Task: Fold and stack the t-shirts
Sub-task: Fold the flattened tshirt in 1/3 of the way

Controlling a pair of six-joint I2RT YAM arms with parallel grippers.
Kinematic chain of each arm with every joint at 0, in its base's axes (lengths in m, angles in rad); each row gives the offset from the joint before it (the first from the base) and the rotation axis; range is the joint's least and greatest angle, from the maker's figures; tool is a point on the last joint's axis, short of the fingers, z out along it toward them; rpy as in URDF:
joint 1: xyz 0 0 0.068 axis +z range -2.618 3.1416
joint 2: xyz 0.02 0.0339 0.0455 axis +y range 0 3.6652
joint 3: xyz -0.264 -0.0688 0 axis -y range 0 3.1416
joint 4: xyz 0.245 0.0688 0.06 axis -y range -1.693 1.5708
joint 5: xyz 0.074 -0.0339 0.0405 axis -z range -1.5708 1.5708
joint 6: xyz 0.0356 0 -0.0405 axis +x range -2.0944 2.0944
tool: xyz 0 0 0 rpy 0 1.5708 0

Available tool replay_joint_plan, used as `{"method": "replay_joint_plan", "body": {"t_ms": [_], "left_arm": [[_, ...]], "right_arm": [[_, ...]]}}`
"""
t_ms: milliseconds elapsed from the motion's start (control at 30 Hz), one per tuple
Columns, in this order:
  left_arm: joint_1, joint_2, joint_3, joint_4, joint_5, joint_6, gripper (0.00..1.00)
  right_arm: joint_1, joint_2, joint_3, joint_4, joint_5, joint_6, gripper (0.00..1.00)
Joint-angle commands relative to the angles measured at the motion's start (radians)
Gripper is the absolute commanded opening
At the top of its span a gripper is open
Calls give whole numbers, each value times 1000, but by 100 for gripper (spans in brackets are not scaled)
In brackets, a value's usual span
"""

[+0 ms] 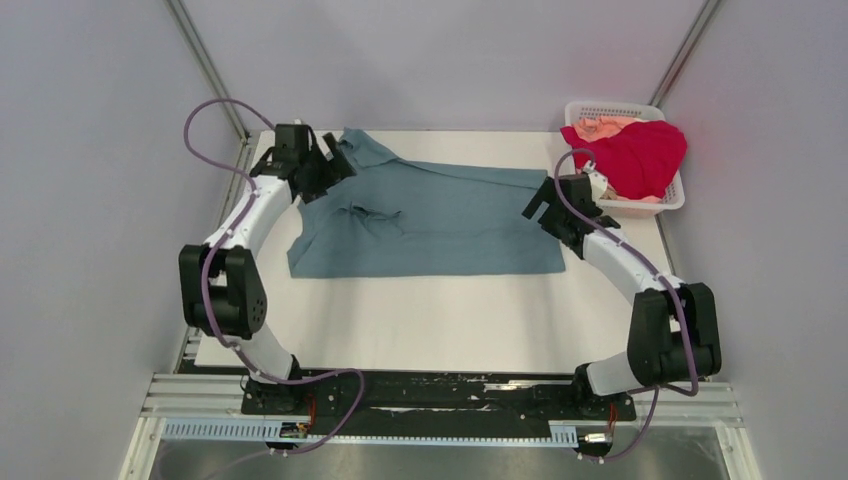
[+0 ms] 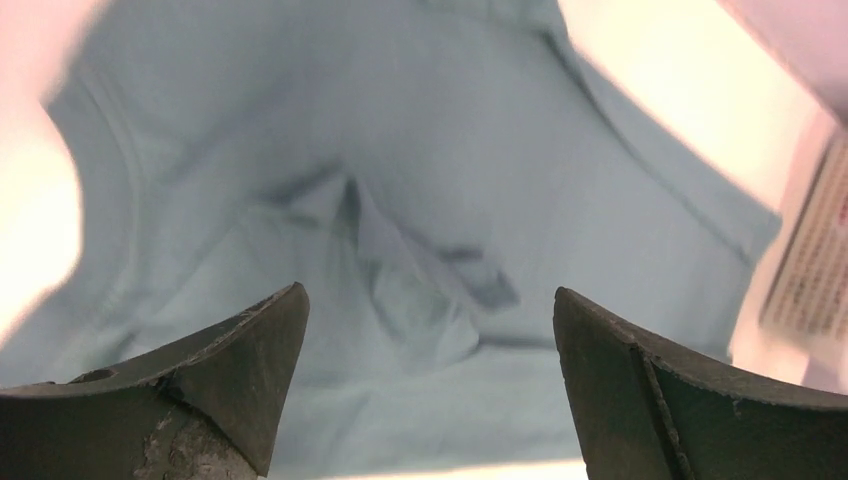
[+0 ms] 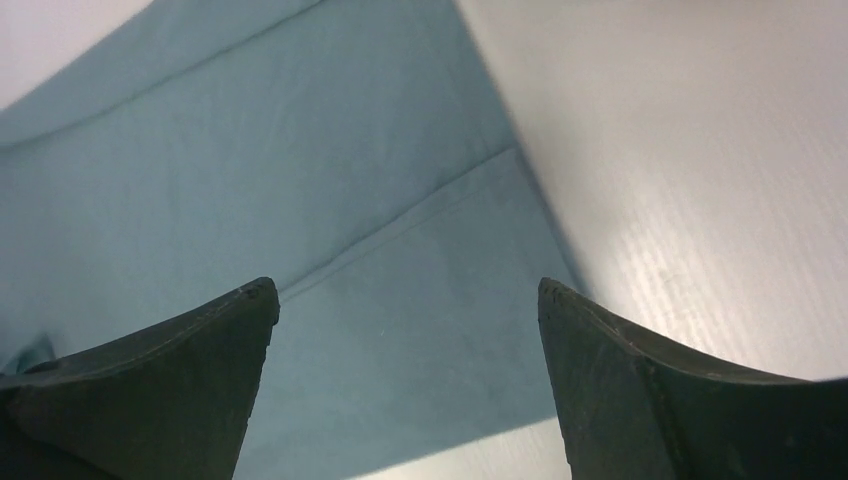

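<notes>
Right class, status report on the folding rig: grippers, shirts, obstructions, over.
Left gripper open above teal shirt, wrinkled end. Right gripper open over its hem corner. Shirt spread, unfolded; red shirt, peach shirt in basket. Nothing blocking.

Teal t-shirt (image 1: 440, 225): dusty blue-grey, spread mostly flat across the far half of the desk (image 1: 430, 320), a small knot of wrinkles left of its middle.
Red t-shirt (image 1: 640, 155): crimson, crumpled in a heap, topmost in the basket (image 1: 600, 106).
Peach t-shirt (image 1: 600, 125): pale, bunched under the red one, showing at its edges.
</notes>
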Motion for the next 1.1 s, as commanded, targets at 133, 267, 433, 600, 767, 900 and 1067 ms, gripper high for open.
{"method": "replay_joint_plan", "body": {"t_ms": [133, 267, 433, 600, 767, 900, 1067], "left_arm": [[-117, -101, -263, 153, 251, -1, 100], [-123, -12, -248, 215, 270, -45, 100], [-122, 146, -84, 161, 231, -28, 100], [-102, 365, 180, 109, 106, 31, 100], [-86, 597, 635, -38, 15, 120, 100], [-84, 643, 800, -180, -38, 220, 100], [-87, 465, 517, -83, -17, 233, 100]], "right_arm": [[108, -68, -151, 160, -302, -127, 100], [108, -35, -168, 181, -331, -130, 100], [109, -19, -154, 181, -310, -138, 100], [106, -21, -145, 174, -272, -142, 100], [107, -49, -139, 150, -235, -149, 100], [107, -86, -147, 143, -197, -154, 100], [110, -83, -136, 141, -217, -167, 100]]}}
